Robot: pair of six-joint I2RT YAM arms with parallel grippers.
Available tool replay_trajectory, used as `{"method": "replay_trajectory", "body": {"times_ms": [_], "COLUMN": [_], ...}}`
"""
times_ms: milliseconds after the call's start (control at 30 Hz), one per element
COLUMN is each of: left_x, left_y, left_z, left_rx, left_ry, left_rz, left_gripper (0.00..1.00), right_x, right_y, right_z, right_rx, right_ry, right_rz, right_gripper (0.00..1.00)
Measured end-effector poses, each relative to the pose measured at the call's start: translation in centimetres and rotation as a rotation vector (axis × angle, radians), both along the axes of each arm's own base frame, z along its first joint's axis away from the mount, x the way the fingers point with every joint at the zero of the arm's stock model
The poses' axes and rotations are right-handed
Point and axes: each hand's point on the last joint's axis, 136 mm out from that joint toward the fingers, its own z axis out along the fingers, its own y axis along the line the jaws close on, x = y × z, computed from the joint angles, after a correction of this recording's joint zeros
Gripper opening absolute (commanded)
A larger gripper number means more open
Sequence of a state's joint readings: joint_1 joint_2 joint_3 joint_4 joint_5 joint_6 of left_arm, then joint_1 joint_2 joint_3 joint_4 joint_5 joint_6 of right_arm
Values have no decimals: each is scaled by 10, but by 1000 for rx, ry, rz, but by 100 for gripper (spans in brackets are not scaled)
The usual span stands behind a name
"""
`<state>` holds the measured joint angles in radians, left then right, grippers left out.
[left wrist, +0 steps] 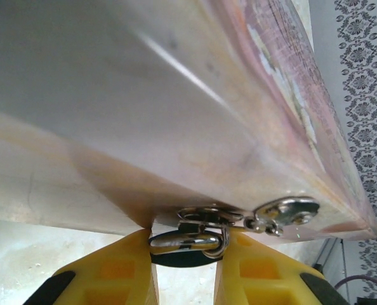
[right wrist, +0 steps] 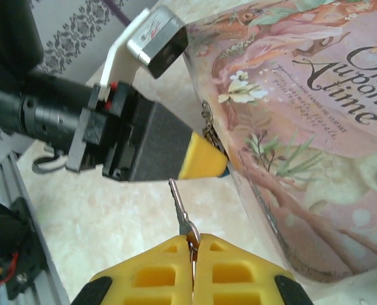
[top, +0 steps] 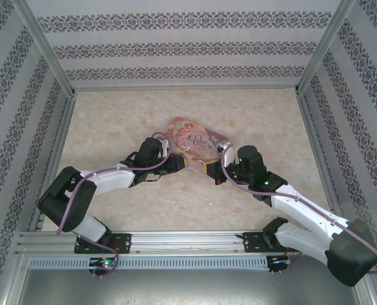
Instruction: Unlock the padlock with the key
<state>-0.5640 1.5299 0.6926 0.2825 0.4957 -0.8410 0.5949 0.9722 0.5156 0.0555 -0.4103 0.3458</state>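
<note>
The left end effector [left wrist: 184, 270] clamps the tiny dark blue padlock [left wrist: 187, 243] hanging on the pink illustrated tin box [right wrist: 303, 165]. The right end effector [right wrist: 193, 246] pinches the small silvery key [right wrist: 179, 210]. The tip should meet the keyhole slowly and straight.

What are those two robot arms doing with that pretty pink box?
They are trying to open a tiny padlock that hangs from the metal clasp on the pink tin box. The left gripper pinches the padlock between its yellow fingers, right at the tin's edge. The right gripper holds the little silvery key and points its tip toward the padlock. The key is not in the lock yet, so nothing has been unlocked.
</note>
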Motion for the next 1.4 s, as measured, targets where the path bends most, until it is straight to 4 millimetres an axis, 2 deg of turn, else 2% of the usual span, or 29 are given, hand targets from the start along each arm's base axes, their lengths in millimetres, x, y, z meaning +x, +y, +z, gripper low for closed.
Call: {"method": "replay_trajectory", "body": {"times_ms": [233,367,633,933,1167,1400], "left_x": [-2,-1,-1,1,1,1], "left_y": [-4,-5,-7,-8,-9,-9], "left_z": [3,6,8,12,12,8], "left_rx": [-27,-37,-52,-71,-82,-85], "left_ry": [43,46,62,78,98,122], "left_rz": [11,13,23,37,48,56], "left_gripper": [13,12,12,11,9,8], "right_x": [-13,-13,-14,-4,6,9], "right_y": [4,8,15,14,16,17], "right_z": [-18,-27,-57,-70,-71,-85], "right_rx": [-78,-102,-152,-179,-178,-203], "right_ry": [-69,-93,-78,-113,-139,-119], "right_rz": [26,37,46,4,-29,-32], "right_gripper": [0,0,0,0,0,0]}}
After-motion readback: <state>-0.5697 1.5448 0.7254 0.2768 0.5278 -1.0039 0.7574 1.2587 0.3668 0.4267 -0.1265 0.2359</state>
